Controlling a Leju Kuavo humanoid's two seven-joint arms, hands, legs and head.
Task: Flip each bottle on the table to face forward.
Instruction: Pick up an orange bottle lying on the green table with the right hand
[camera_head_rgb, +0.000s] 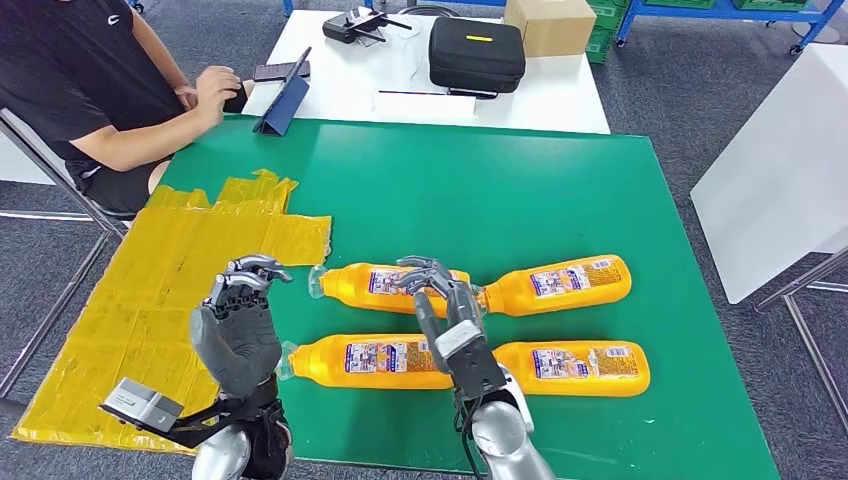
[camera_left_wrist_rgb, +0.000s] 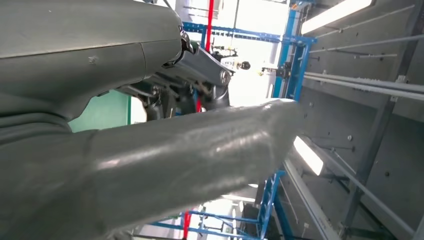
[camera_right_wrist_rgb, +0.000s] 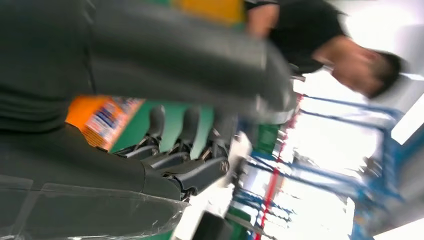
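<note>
Four orange bottles lie on their sides on the green surface (camera_head_rgb: 520, 190) in a two-by-two block, caps pointing toward 9 o'clock: far-left bottle (camera_head_rgb: 375, 286), far-right bottle (camera_head_rgb: 560, 284), near-left bottle (camera_head_rgb: 365, 361), near-right bottle (camera_head_rgb: 575, 367). All four show printed labels upward; the print is too small to tell front from back. The right robot hand (camera_head_rgb: 445, 310) is raised over the middle of the block, fingers spread and bent forward over the far-left bottle's base end, holding nothing; the fingertips do not touch the bottle. The right wrist view is blurred and shows dark fingers (camera_right_wrist_rgb: 172, 155) apart above a bottle label. The left robot hand (camera_head_rgb: 238, 320) is upright at 9 o'clock of the bottles, beside the yellow sheet (camera_head_rgb: 160, 290), fingers curled forward at the tips, empty, near the caps but apart from them. Judgement: both hands are held up well above the table, neither taking a bottle for a roll. Do it well by gripping across the body at mid-length, not the neck, rolling about the long axis in place, keeping clear of its neighbours. A person (camera_head_rgb: 100, 80) sits at 11 o'clock.
</note>
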